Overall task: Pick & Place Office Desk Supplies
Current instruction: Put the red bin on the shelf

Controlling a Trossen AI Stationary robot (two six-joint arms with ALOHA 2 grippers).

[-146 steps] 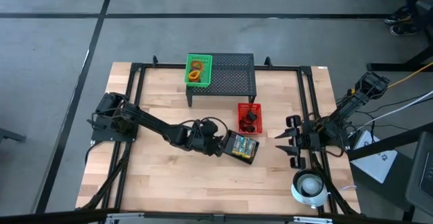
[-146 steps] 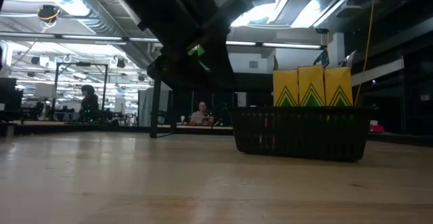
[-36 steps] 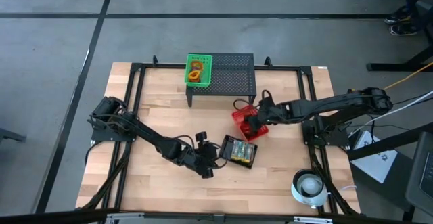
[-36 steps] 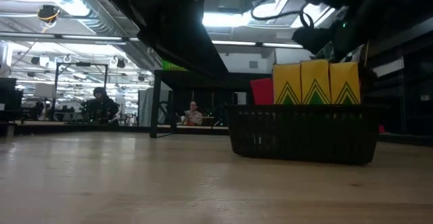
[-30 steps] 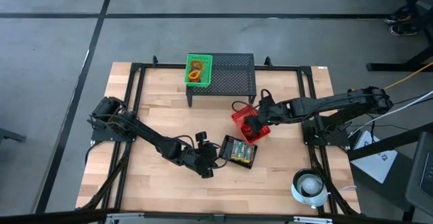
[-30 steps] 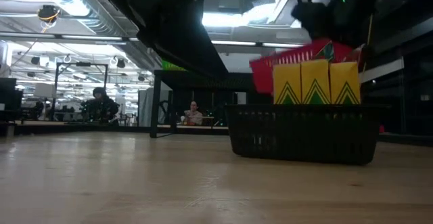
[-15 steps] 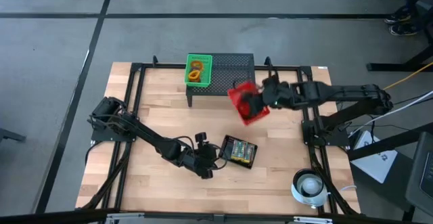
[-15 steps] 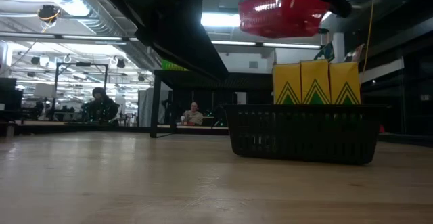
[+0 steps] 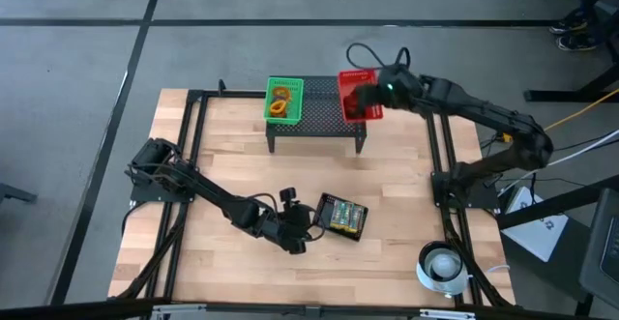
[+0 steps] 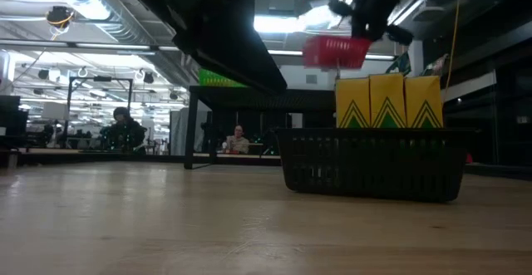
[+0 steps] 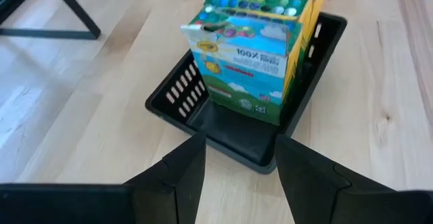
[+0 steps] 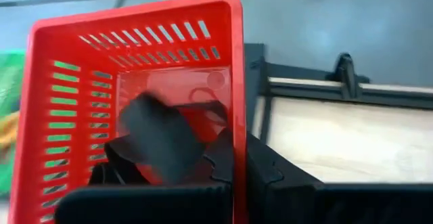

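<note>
My right gripper (image 9: 373,96) is shut on a red slotted basket (image 9: 357,95) and holds it in the air over the right end of the black mesh stand (image 9: 324,115). Small black clips (image 12: 160,137) lie inside the basket. A green basket (image 9: 283,100) with orange and yellow loops stands on the stand's left end. A black basket (image 9: 343,216) with upright printed packets (image 11: 252,55) rests on the table. My left gripper (image 11: 235,164) is open just in front of that basket's near wall; its fingers stand apart from it. My right gripper holds the red basket by the rim of one side wall (image 12: 237,126), one finger inside the basket and one outside. It comes from the table's right, slanting down. The basket is lifted clear (image 10: 337,51) and sits roughly level.
A round white object (image 9: 443,264) sits near the table's near right corner. Black frame rails (image 9: 432,136) run along the table's sides. Bare wood lies between the stand and the black basket. People sit in the room beyond the far edge (image 10: 239,139).
My right gripper has carried the red basket up off the table from beside the black basket and toward the far edge, until it is over the stand's right end. The basket has swung about on the way. My left arm has moved a little.
</note>
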